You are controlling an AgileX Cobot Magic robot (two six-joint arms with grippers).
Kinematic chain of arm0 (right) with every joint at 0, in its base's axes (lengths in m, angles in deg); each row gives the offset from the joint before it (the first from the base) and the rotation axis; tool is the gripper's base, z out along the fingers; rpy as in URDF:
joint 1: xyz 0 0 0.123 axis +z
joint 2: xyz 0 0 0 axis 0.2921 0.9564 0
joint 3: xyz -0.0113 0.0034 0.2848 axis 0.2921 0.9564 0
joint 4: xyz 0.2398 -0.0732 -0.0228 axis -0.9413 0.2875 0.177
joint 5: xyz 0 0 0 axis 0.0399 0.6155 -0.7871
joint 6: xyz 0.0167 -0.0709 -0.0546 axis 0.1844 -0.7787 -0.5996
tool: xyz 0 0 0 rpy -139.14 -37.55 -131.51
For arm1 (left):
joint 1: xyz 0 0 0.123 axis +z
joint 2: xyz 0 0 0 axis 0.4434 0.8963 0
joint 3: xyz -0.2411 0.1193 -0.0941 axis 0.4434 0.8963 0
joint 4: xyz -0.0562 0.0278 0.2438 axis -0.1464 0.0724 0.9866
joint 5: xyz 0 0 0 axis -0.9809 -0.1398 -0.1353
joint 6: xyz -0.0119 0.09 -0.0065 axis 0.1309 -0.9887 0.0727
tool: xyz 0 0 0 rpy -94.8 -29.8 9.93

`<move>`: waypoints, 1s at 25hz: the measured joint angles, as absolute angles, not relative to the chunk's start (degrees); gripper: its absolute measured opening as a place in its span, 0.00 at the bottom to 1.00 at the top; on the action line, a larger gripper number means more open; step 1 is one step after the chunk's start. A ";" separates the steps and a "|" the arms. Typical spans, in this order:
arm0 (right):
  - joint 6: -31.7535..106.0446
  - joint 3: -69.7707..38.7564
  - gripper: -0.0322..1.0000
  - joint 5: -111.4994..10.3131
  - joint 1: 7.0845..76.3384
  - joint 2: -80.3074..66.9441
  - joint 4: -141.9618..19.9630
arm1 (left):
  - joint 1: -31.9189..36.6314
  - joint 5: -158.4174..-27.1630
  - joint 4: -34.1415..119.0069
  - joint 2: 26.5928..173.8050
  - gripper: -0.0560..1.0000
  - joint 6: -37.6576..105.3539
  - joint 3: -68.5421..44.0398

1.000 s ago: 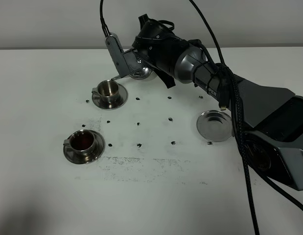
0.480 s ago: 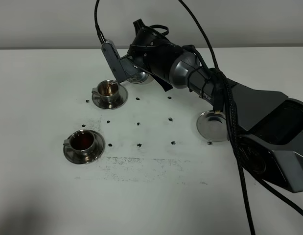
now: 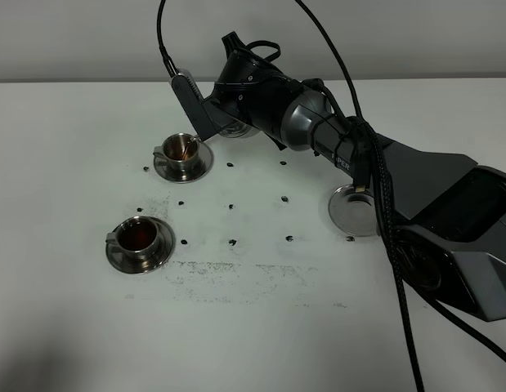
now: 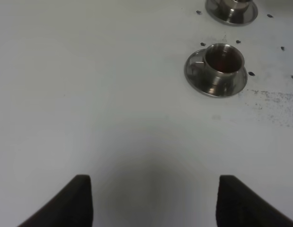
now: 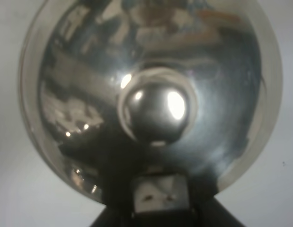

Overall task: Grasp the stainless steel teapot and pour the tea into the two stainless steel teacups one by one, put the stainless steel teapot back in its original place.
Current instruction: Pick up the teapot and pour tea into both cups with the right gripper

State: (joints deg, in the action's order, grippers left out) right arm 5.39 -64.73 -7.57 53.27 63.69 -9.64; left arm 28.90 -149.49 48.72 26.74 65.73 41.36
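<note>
The right end effector [image 3: 222, 114] is pressed shut on the stainless steel teapot [image 5: 155, 111], which hangs off the surface [image 3: 64, 327]. The wrist view is almost filled by the pot's domed lid and round knob. From the high camera only a shiny sliver of the pot shows under the wrist, and its spout's tip shows past a grey bracket, at the far teacup's rim. Just beside and below this end effector, on the side away from its arm, stands the far teacup [image 3: 183, 148] on its saucer [image 3: 202, 167], with a golden-brown gleam inside (how full it is cannot be told). The near teacup [image 3: 141, 236] sits farther out from the end effector and well apart from it. It holds dark reddish liquid and also rests on a saucer. Back along the arm, well behind the end effector, the steel disc [image 3: 351, 214] lies flat on the surface, with one edge covered by the arm and its black cable. Small dark specks are scattered over the surface between the cups and the disc. The left end effector [image 4: 155, 203] has its two dark fingertips [image 4: 82, 201] spread wide with nothing between them. It hovers over bare surface. The near teacup is ahead of it, and the far one is beyond that at the picture's edge.
</note>
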 joint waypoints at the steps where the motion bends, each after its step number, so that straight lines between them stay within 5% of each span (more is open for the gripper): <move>1: 5.39 -64.73 0.21 -7.57 53.27 63.69 -9.52 | 28.90 -149.49 48.72 26.74 0.57 65.73 41.36; 25: 5.39 -64.73 0.21 -8.01 54.88 63.69 -5.27 | 28.90 -149.49 48.72 26.74 0.57 65.73 41.36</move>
State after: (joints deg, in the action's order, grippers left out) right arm 5.39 -64.73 -8.01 54.88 63.69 -5.27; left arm 28.90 -149.49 48.72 26.74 65.73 41.36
